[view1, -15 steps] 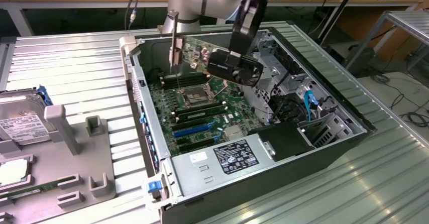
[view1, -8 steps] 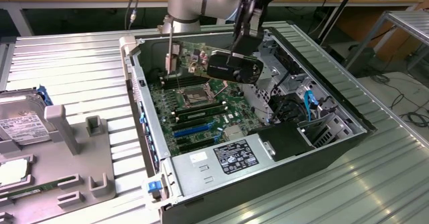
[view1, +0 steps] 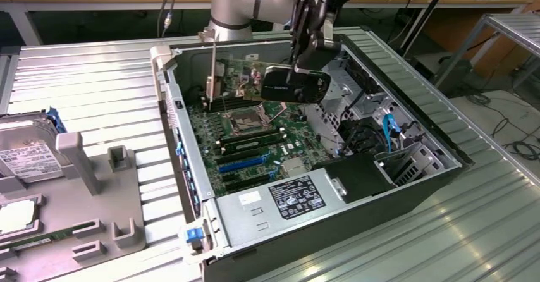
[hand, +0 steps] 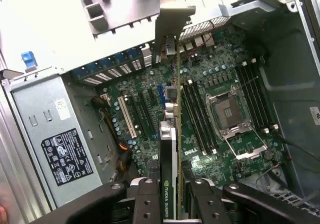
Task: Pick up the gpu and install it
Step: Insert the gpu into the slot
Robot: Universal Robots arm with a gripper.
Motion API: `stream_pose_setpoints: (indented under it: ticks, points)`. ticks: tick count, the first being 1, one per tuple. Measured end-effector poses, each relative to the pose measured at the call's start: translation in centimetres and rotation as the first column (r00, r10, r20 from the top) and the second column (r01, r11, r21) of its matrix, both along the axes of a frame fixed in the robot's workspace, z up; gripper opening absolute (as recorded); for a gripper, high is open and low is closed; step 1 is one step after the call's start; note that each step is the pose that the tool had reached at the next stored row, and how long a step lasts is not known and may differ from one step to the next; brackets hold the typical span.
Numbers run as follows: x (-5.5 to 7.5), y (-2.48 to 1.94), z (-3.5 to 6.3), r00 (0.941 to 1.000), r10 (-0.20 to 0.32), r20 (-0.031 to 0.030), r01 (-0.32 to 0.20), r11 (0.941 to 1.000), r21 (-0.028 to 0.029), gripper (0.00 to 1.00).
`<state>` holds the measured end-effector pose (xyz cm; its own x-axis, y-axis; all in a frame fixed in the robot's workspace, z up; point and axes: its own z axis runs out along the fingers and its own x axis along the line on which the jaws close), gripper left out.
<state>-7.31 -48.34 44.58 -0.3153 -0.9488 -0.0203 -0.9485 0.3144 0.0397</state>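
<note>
At the exterior view's left, a hard drive (view1: 25,159) lies in a grey tray (view1: 93,187) on the slatted metal desk (view1: 101,86). A green memory stick (view1: 34,239) sits in the tray's near corner.

Just beside the tray stands an open case (view1: 179,136) with its side off. Inside it the motherboard (view1: 291,133) lies flat, with a bare CPU socket (view1: 250,121) near the middle and blue slots (view1: 240,162) nearer the camera. A labelled power supply (view1: 287,200) fills the near corner.

The gpu (view1: 291,85) hangs inside the case over the far part of the board. It stands upright on its long edge, with the black shroud facing the camera. Its silver bracket (view1: 212,73) points toward the case's rear wall at the exterior view's left.

The pincer (view1: 310,57) reaches down from the arm and is clamped on the card's top edge at the shroud end. In the wrist view the card (hand: 171,149) runs edge-on between the two black fingers (hand: 146,199), and the bracket (hand: 172,14) is at the far end by the rear slots. Whether the lower edge touches the board cannot be told.

Further to the exterior view's right, a blue cable (view1: 388,127) curls by the drive bays.
</note>
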Motion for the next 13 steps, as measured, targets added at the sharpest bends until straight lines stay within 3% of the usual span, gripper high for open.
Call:
stream_pose_setpoints:
  ticks: [3, 6, 13]
  points:
    - [0.00, 0.00, 0.00, 0.9982, 0.060, 0.0000, -0.060, 0.9982, -0.0001, 0.27]
    - [0.00, 0.00, 0.00, 0.9886, 0.150, 0.0000, -0.150, 0.9886, 0.0000, 0.27]
    - [0.00, 0.00, 0.00, 0.9549, 0.297, 0.0000, -0.297, 0.9549, 0.0000, 0.27]
